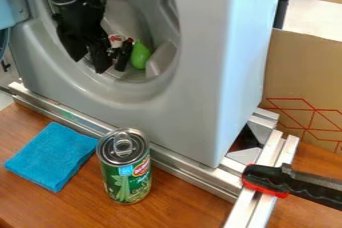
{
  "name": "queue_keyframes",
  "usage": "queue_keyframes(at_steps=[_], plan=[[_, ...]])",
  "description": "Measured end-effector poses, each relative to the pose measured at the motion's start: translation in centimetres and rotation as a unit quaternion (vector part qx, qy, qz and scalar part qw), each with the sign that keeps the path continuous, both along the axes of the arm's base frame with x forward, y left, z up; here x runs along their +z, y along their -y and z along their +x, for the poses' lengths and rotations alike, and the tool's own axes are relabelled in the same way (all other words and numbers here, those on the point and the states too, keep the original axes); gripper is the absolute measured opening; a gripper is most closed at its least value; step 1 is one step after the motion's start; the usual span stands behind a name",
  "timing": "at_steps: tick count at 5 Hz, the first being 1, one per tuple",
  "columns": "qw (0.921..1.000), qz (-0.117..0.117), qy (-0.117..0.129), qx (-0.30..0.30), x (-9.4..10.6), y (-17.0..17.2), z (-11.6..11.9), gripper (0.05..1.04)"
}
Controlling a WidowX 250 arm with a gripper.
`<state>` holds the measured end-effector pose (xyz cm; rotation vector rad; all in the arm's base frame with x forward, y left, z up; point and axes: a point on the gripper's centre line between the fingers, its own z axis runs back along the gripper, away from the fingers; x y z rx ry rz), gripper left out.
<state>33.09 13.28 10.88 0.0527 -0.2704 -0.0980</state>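
The black gripper (93, 54) hangs inside the round opening of a grey, washer-like housing (200, 107), on the opening's left side. Just right of it is a slim dark item (123, 56), and beside that a green rounded object (139, 55). A small red and white object (117, 40) lies behind them, partly hidden. Whether the gripper touches any of these I cannot tell. On the wooden table in front, a green can (125, 167) stands upright, with a folded blue cloth (51, 155) lying to its left.
Metal rails (194, 173) run along the housing's base, and a black and red clamp (267, 178) sits on them at the right. A cardboard panel (304, 77) stands behind at the right. The opening's rim surrounds the gripper.
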Motion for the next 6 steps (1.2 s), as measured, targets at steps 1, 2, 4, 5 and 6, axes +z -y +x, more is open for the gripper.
queue_keyframes(at_steps=[1,2,4,5,6], plan=[[0.9999,0.006,0.007,0.003,-0.2,0.0,1.0,0.999],[0.9993,0.002,0.036,0.013,0.0,0.0,1.9,0.999],[0.9990,-0.013,0.042,0.000,-0.4,2.0,2.5,0.999],[0.9992,-0.021,0.034,-0.004,-0.8,3.4,2.7,0.999],[0.9995,-0.024,0.019,-0.004,-1.7,3.5,2.7,0.999]])
